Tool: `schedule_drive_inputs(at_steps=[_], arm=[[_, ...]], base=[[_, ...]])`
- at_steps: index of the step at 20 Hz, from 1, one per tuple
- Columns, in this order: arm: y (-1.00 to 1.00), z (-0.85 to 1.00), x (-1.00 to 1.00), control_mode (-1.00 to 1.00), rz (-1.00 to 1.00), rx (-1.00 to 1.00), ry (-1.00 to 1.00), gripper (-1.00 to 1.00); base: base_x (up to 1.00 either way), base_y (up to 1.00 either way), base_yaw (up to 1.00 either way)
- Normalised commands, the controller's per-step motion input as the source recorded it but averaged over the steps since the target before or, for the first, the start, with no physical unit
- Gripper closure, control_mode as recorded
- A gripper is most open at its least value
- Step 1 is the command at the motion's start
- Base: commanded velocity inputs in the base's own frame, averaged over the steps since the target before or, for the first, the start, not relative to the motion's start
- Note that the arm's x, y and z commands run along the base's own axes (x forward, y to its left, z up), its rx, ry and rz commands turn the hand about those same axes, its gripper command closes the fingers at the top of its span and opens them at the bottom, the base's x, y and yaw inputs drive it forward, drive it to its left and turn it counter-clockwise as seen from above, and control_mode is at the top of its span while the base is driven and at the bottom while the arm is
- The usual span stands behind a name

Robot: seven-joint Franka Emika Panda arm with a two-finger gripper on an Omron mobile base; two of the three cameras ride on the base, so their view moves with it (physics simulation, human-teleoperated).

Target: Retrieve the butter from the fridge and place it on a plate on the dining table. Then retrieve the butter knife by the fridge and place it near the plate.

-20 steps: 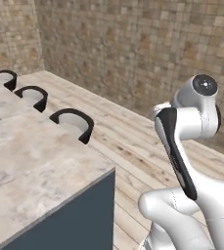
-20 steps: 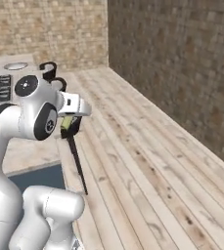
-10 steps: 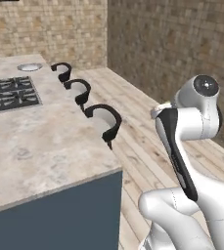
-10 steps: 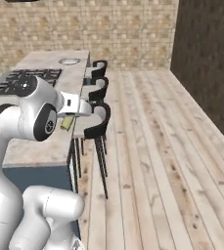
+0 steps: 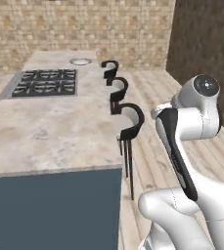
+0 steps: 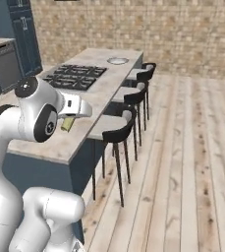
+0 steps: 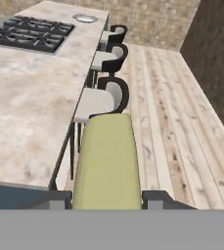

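The butter (image 7: 107, 161), a pale yellow-olive bar, sticks out lengthwise between the two dark fingertips of my gripper (image 7: 107, 199), which is shut on it. From the right base view the butter (image 6: 68, 125) hangs under the white hand, above the near end of the dining table (image 6: 111, 74). The plate (image 5: 80, 61) (image 6: 117, 60) (image 7: 85, 18) lies at the far end of the beige marbled top (image 5: 50, 127), beyond the black cooktop (image 5: 45, 82). The fridge and the butter knife are out of view.
Three black bar stools (image 5: 130, 119) (image 6: 119, 128) (image 7: 108, 95) line the table's right side. Open wooden floor (image 6: 182, 147) runs to the right of them up to brick walls. Blue cabinets (image 6: 15, 39) stand at the far left.
The whole picture has swung as the base turned, so the table, cooktop and plate now lie ahead. The butter stays held in the same way.
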Motion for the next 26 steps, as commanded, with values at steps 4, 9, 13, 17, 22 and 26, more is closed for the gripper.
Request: schedule_drive_inputs(at_steps=[4,9,13,17,22,26], arm=[[0.0,0.0,0.0,1.0,0.0,0.0,0.0,1.0],[0.0,0.0,0.0,1.0,0.0,0.0,0.0,1.0],[0.0,0.0,0.0,1.0,0.0,0.0,0.0,1.0],[0.0,0.0,0.0,1.0,0.0,0.0,0.0,1.0],[0.0,0.0,0.0,1.0,0.0,0.0,0.0,1.0],[0.0,0.0,0.0,1.0,0.0,0.0,0.0,1.0]], base=[[0.05,-0.6,0.54],[0.06,-0.58,0.5],[0.12,-0.42,0.42],[0.05,-0.42,0.41],[0.19,-0.48,0.45],[0.26,-0.57,0.45]])
